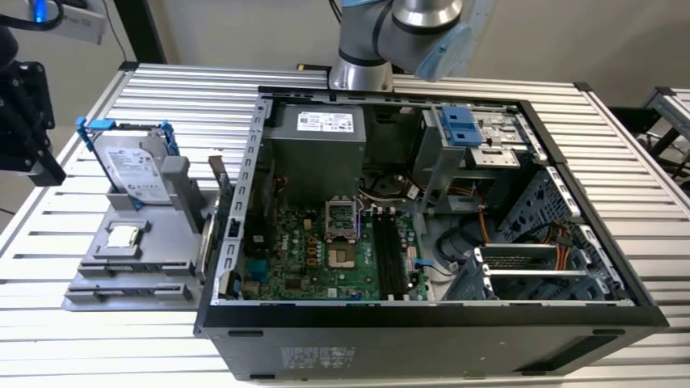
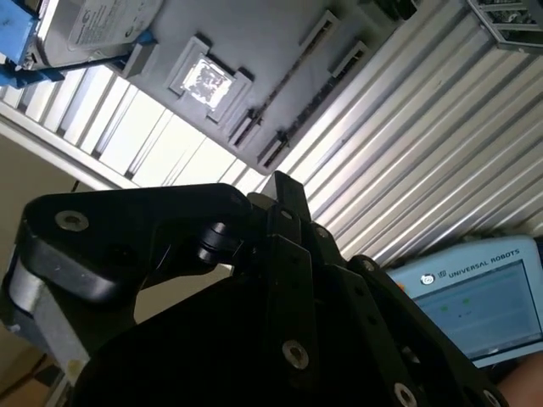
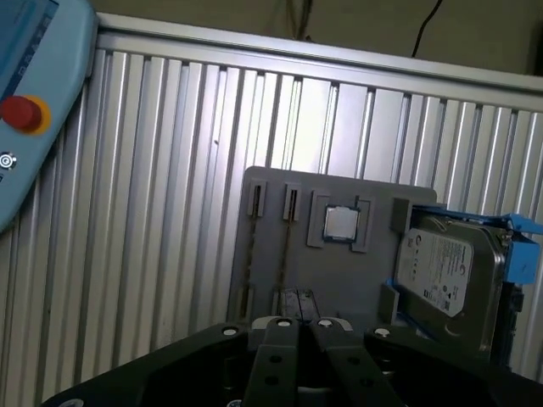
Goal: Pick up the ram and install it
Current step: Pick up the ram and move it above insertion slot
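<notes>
Two fingers (image 3: 273, 343) of the gripper (image 3: 298, 325) meet, empty (ram (image 3: 251, 250) edge-on, barely discernible).

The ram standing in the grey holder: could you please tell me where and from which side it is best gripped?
Take the ram by its upper long edge, near mid-length, coming down from above and pinching across its two flat faces. It stands on edge in a slot of the grey holder, so probably only that top edge is free.
</notes>
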Motion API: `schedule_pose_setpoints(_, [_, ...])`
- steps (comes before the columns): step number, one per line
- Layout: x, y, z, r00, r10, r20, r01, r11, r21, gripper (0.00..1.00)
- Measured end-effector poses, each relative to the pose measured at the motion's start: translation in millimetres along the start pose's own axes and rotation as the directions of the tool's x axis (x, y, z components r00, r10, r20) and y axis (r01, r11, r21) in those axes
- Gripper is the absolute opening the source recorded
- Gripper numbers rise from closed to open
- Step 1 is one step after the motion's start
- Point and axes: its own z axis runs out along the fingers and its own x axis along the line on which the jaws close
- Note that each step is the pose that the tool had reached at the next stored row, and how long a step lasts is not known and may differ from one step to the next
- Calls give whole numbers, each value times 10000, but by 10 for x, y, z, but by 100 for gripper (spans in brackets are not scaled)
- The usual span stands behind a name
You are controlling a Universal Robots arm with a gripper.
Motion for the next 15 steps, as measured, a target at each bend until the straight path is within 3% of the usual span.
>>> schedule_pose_setpoints(15, [1,-2,0,10000,71,5,-71,10000,-14,0])
